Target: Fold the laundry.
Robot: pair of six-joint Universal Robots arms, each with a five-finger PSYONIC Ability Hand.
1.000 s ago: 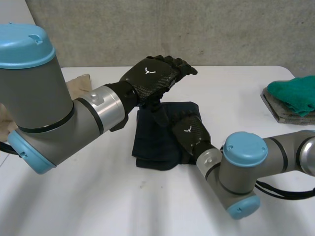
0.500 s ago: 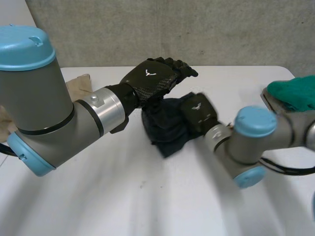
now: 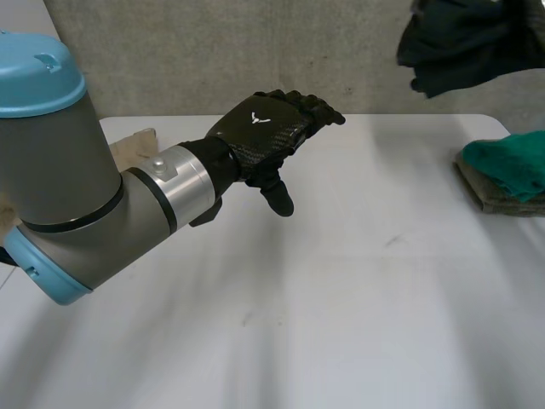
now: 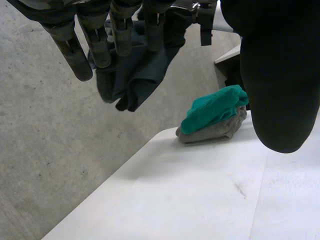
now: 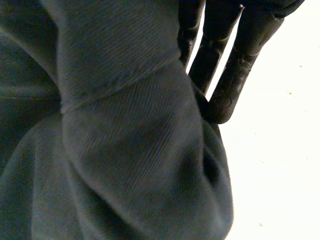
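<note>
Right hand [image 5: 232, 75] grips bunched, dark twill-woven cloth [image 3: 460, 41] aloft.

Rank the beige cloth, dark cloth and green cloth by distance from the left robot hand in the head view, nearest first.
From the left robot hand:
1. beige cloth, behind its forearm, far left.
2. dark cloth, up in the air to the right.
3. green cloth, lying on a grey cloth, far right.

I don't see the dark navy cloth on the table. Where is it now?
The dark navy cloth is off the white table, bunched in the right hand at the head view's upper right, in the air above the green folded towel.
</note>
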